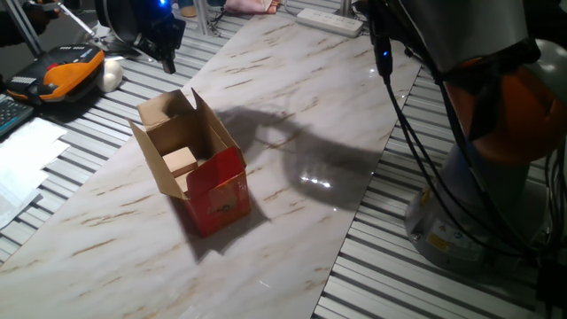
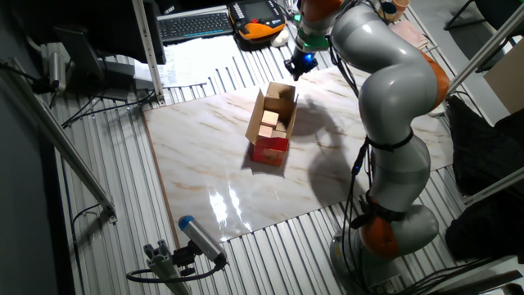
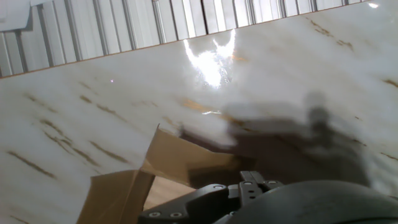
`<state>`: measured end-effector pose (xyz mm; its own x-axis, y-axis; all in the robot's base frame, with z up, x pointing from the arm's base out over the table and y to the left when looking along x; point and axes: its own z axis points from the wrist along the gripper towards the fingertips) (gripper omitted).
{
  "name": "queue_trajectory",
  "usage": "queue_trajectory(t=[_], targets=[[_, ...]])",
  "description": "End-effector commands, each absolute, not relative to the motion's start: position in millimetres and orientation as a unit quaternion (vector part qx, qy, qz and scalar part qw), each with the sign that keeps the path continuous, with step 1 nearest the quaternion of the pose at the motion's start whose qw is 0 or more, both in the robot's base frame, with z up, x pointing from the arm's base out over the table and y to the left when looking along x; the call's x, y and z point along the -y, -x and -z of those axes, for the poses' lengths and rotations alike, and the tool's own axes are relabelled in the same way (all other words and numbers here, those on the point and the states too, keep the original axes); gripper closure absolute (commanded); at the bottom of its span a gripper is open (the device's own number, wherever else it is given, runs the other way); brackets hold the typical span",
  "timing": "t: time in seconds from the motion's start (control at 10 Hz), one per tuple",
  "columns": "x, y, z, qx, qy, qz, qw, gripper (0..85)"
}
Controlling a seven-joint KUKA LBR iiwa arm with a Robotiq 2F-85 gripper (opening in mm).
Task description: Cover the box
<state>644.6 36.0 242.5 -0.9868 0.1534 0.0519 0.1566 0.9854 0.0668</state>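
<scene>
While finger state of the gripper [image 1: 166, 58] unclear, red box [image 1: 197, 164] flaps-up, brown-lined.

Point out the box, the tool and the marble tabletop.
box [image 1: 220, 190]: one fixed view, red outer side wall.
tool [image 1: 166, 55]: one fixed view, at its tips.
marble tabletop [image 1: 292, 213]: one fixed view, bare surface right of the box.

Glossy red on the carton [image 1: 219, 197], a small pale graphic printed on its near face, plain brown cardboard inside and on the raised flaps. Under the carton, the tabletop [image 1: 292, 97] runs white marble with tan streaks. Beyond the carton, the gripper [image 1: 164, 37] is black, a blue light glowing above it. The arm [image 2: 393, 90] is grey with orange joints.
</scene>
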Motion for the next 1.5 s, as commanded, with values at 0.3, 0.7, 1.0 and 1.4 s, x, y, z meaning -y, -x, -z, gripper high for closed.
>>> queue_trajectory(t=[0.3, 0.7, 1.0, 1.4], targets=[[-43.6, -678.8, -243.3, 0.996, 0.082, 0.035, 0.026, 85.0], [-47.9, -696.4, -217.1, 0.995, 0.093, 0.029, 0.007, 85.0], [-49.2, -698.9, -199.1, 0.995, 0.094, 0.028, 0.004, 85.0], [-63.7, -687.7, -182.9, 0.995, 0.099, 0.025, 0.007, 85.0]])
